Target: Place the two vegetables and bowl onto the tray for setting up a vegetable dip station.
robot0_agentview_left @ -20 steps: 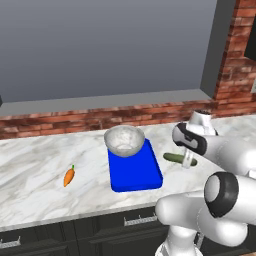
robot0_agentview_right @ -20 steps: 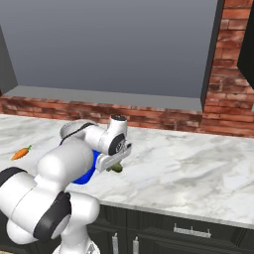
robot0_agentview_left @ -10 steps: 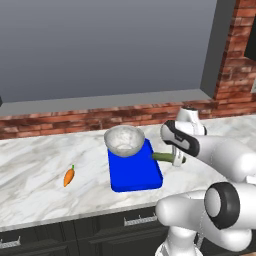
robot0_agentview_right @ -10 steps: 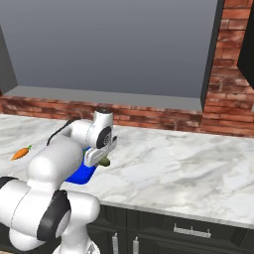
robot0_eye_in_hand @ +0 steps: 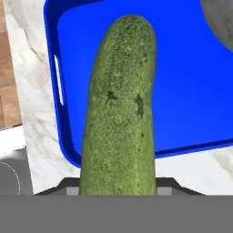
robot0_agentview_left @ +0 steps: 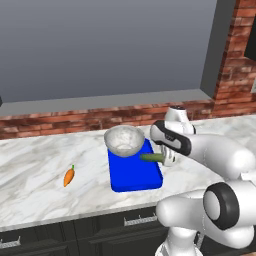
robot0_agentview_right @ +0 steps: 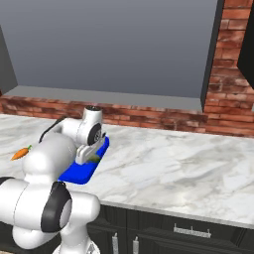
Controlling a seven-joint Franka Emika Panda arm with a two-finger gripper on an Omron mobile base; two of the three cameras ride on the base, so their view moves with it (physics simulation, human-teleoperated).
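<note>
My gripper (robot0_agentview_left: 165, 157) is shut on the dark green cucumber (robot0_agentview_left: 151, 158), holding it level just above the right part of the blue tray (robot0_agentview_left: 134, 177). In the hand view the cucumber (robot0_eye_in_hand: 119, 109) runs up the middle over the tray (robot0_eye_in_hand: 182, 91), whose handle slot (robot0_eye_in_hand: 58, 80) lies at the left. The speckled grey bowl (robot0_agentview_left: 124, 140) sits on the tray's far end, and its rim (robot0_eye_in_hand: 220, 22) shows at the top right of the hand view. The orange carrot (robot0_agentview_left: 69, 176) lies on the marble counter to the left of the tray, also seen as a carrot (robot0_agentview_right: 19, 154) in the right base view.
The marble counter (robot0_agentview_left: 30, 170) runs along a red brick ledge (robot0_agentview_left: 60, 122) under a window. A brick wall (robot0_agentview_left: 240, 65) rises at the right. Dark drawers (robot0_agentview_left: 75, 230) line the counter's front edge. In the right base view my arm hides much of the tray (robot0_agentview_right: 79, 171).
The arm has carried the cucumber leftward from the counter right of the tray to above the tray's right part. Bowl and carrot have stayed in place.
</note>
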